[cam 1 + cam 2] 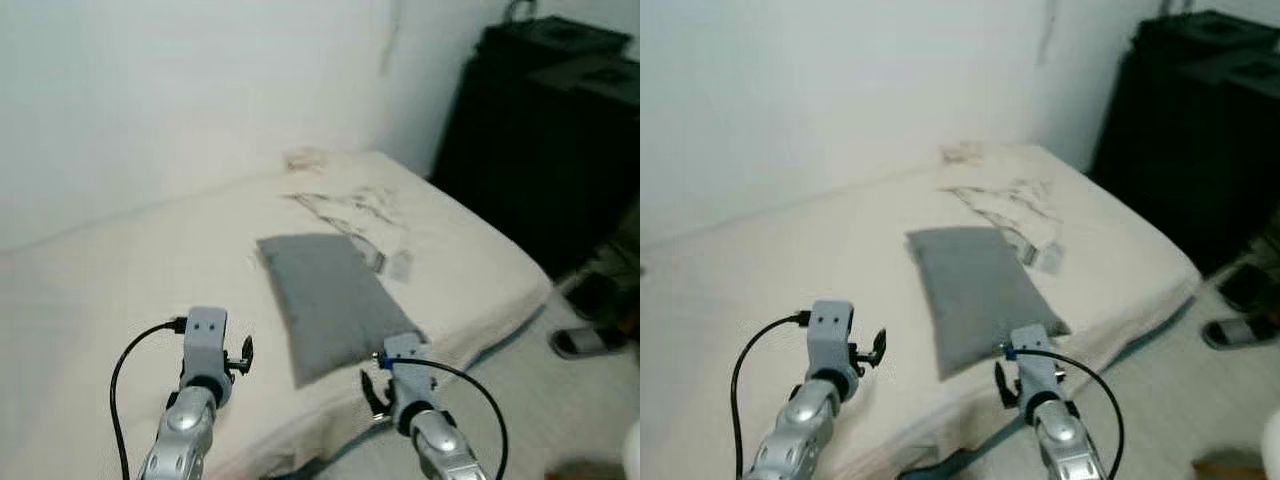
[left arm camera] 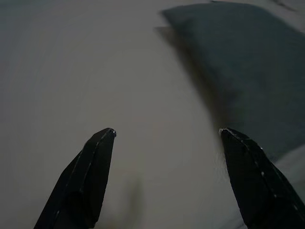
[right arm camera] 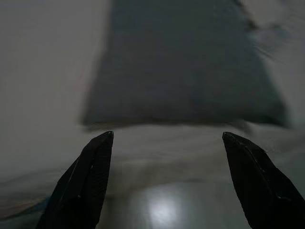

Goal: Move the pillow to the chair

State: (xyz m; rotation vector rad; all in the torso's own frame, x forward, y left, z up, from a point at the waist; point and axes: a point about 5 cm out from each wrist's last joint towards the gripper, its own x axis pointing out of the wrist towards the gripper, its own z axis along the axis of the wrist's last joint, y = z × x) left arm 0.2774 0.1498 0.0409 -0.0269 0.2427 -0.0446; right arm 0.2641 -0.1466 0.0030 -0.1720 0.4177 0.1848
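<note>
A grey pillow lies flat on the cream bed, its near end close to the bed's front edge. My left gripper hovers open over bare sheet just left of the pillow, holding nothing. My right gripper is open too, held off the bed's front edge and facing the near end of the pillow, apart from it. Both silver arms reach forward, the left arm over the mattress and the right arm beside the pillow's near corner.
Crumpled white cloth lies on the bed beyond the pillow. A tall black cabinet stands at the right against the white wall. Slippers sit on the light floor to the right of the bed.
</note>
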